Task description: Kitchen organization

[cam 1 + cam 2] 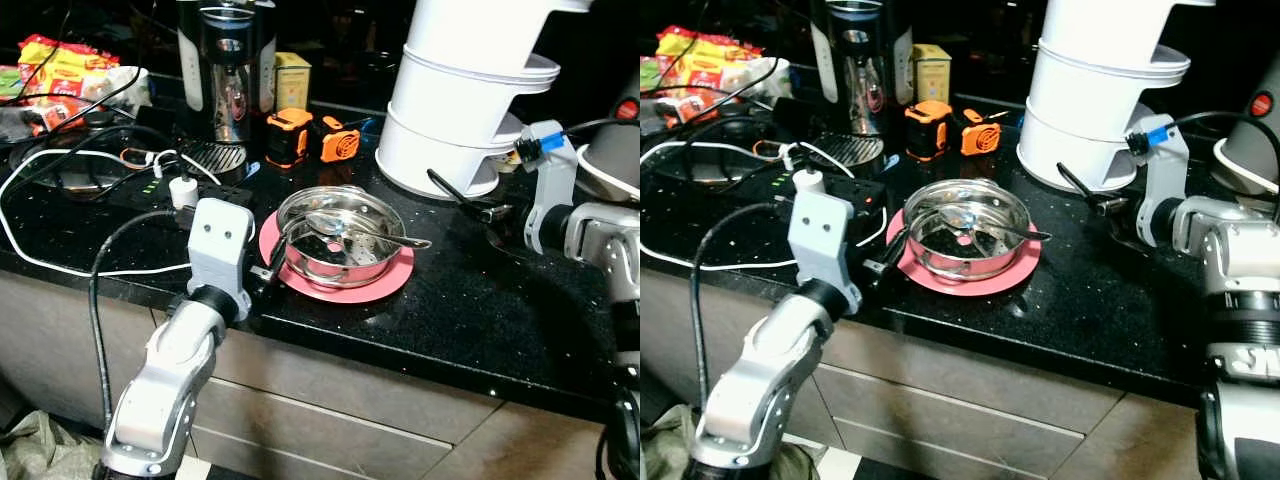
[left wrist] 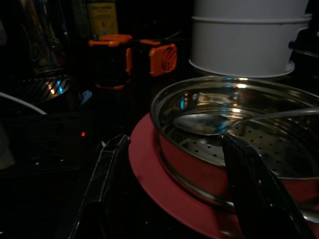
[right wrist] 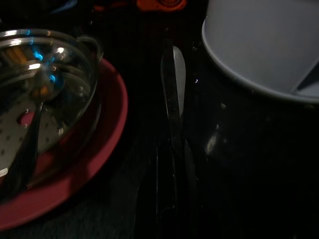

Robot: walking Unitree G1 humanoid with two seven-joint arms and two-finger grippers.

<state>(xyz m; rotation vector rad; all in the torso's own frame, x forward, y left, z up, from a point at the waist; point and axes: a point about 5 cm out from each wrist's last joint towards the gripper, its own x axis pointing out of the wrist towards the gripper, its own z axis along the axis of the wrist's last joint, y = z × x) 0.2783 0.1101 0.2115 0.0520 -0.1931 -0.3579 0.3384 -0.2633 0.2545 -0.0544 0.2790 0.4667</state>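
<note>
the perforated steel bowl (image 1: 340,238) sits on a round pink plate (image 1: 392,283). the left gripper (image 2: 174,189), spread, straddles the plate's rim: closing may tip the bowl. the right gripper (image 3: 172,129), pressed together, moves a thin utensil beside the plate.

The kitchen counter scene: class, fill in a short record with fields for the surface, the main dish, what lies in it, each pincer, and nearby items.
surface: black speckled counter
main dish: steel perforated bowl standing on a pink plate
in the bowl: a spoon
left pincer: open, at the plate's rim, one finger on each side of it
right pincer: fingers together, low over the counter beside the white stacked container
behind the bowl: two orange and black gadgets, coffee machine
far left: power strip, white cable
</note>
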